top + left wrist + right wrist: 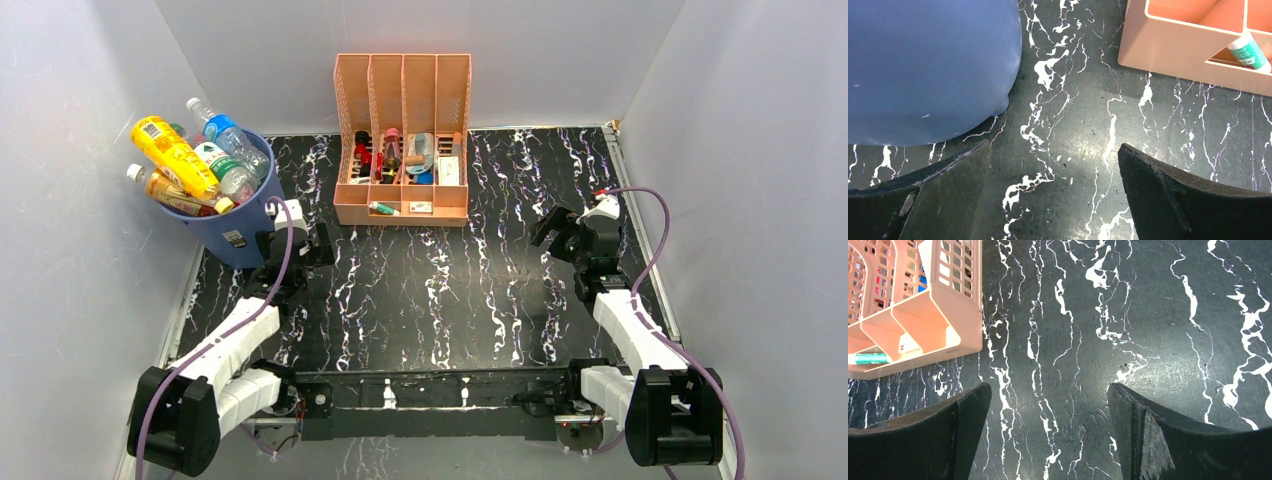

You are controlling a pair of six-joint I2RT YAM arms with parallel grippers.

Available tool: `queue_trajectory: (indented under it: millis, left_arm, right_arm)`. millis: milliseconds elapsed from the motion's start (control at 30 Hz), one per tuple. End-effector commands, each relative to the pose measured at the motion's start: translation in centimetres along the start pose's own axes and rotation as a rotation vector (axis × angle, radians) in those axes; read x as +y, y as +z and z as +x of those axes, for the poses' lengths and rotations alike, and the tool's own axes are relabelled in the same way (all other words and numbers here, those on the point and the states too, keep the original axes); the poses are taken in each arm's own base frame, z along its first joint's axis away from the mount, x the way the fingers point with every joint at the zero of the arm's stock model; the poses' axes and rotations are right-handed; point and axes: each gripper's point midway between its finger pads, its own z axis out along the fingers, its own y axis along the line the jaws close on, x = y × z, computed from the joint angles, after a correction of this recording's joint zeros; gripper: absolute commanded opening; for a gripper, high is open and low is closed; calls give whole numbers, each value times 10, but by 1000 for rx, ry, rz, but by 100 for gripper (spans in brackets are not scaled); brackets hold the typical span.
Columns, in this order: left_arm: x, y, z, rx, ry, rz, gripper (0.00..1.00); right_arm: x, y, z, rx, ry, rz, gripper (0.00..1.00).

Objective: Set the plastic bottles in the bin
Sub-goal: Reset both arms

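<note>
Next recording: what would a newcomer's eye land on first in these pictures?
The round blue plastic bin at the far left of the black white-veined tabletop, crammed with plastic bottles poking above its rim, a bright yellow bottle on top. Then the peach slotted desk organizer at the far middle, and the left arm's fingers and right arm's fingers, open and empty.

Bright, even light from above fills the overhead view. The grey walls [60, 200] look pale and flat, and only soft, faint shadows lie on the worktop [450, 300] at lower right. Both wrist views are dimmer, with a dull sheen on the glossy black surface near centre. The bin [923, 65] at upper left looks soft and featureless.
</note>
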Motion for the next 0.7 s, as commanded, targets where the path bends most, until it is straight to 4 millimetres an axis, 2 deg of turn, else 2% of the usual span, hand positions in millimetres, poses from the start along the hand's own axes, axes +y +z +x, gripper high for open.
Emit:
queue_trajectory:
  millis: [0, 667]
  left_arm:
    - [2, -2, -11, -26, -2, -6, 98]
    - [4, -4, -13, -33, -3, -13, 98]
  right_arm:
    - [12, -4, -22, -64, -16, -35, 98]
    - [12, -4, -21, -66, -16, -38, 98]
